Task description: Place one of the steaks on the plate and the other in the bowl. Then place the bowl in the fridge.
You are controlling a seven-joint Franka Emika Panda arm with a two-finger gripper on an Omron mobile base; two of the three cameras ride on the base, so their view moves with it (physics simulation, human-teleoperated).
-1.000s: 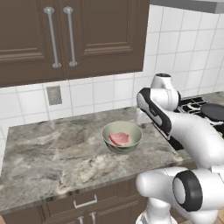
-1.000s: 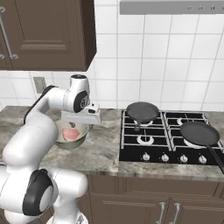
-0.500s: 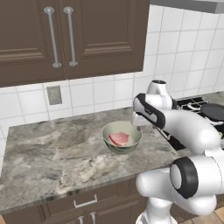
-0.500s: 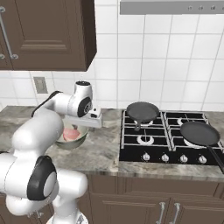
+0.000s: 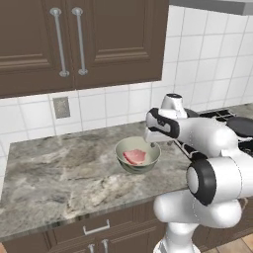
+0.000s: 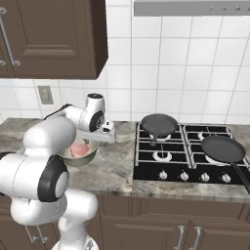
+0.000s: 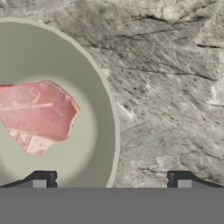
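since the earlier frame the gripper point(image 7: 111, 178) had swung lower toward the bowl's point(image 5: 138, 156) right rim, jaws spread wide, holding nothing; bowl at centre of the left base view, steak point(image 5: 135, 156) inside; probably rigid, smooth, moderately heavy; pinch the rim.

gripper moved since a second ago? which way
Yes. The gripper has come down toward the bowl, judged against the wall tiles in the left base view.

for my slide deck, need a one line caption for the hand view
Open gripper poised over the rim of a pale grey-green round bowl holding a raw pink-red steak on the grey marbled counter.
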